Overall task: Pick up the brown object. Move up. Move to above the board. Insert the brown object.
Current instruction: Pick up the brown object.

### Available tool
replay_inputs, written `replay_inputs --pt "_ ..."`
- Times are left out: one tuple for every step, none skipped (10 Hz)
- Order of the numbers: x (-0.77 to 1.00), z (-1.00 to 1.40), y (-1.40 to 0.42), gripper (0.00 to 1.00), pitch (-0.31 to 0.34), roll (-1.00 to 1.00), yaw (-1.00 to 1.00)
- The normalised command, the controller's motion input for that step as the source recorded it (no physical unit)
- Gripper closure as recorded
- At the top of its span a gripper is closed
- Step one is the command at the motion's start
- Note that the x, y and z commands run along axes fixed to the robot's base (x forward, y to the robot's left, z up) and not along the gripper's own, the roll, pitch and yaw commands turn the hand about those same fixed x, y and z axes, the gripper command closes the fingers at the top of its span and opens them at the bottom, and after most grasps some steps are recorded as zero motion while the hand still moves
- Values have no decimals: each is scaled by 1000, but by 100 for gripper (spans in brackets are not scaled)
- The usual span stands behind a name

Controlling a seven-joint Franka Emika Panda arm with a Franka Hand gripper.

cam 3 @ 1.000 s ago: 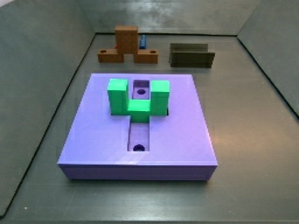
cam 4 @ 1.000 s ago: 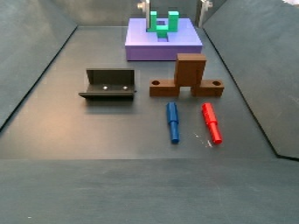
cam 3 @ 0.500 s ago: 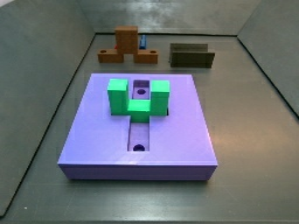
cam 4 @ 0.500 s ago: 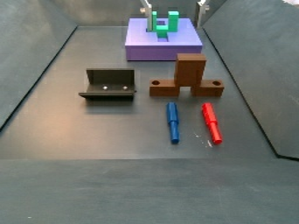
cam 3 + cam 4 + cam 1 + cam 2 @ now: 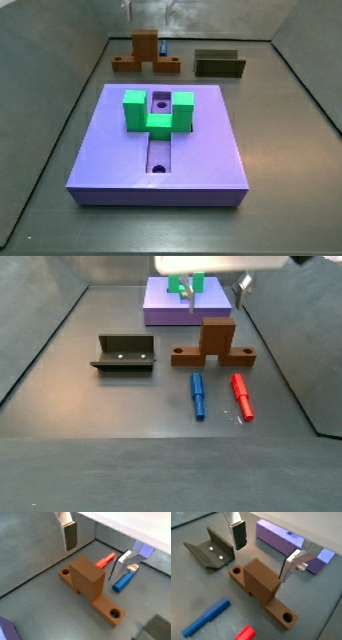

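The brown object (image 5: 214, 344) is an orange-brown T-shaped block standing on the floor, apart from the board (image 5: 187, 306); it also shows in a side view (image 5: 144, 55) and in both wrist views (image 5: 90, 587) (image 5: 261, 587). My gripper (image 5: 219, 294) hangs open and empty above it, one finger to each side of the raised middle block, touching nothing. It shows in both wrist views (image 5: 97, 551) (image 5: 263, 551). The lavender board (image 5: 167, 150) carries a green U-shaped block (image 5: 158, 112) over its groove.
A dark olive U-shaped block (image 5: 124, 353) (image 5: 212, 549) lies beside the brown object. A blue peg (image 5: 197, 394) and a red peg (image 5: 241, 396) lie on the floor just past it. Grey walls enclose the floor.
My gripper has come down into the side view, from the top edge to just above the brown object. The pieces have not moved.
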Motion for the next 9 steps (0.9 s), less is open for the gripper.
replay_inputs --pt "-151 -400 0 0 0 -17 -29" --pt "0 -366 0 0 6 -21 -60" --pt "66 -334 0 0 11 -77 -77" --pt "0 -346 0 0 10 -59 -57" --pt "0 -354 0 0 9 -59 -3" --pt "0 -326 49 0 10 -51 0" --pt "0 -309 83 0 10 -39 0" --pt "0 -280 69 0 7 -41 0" --pt "0 -180 17 0 6 -3 0"
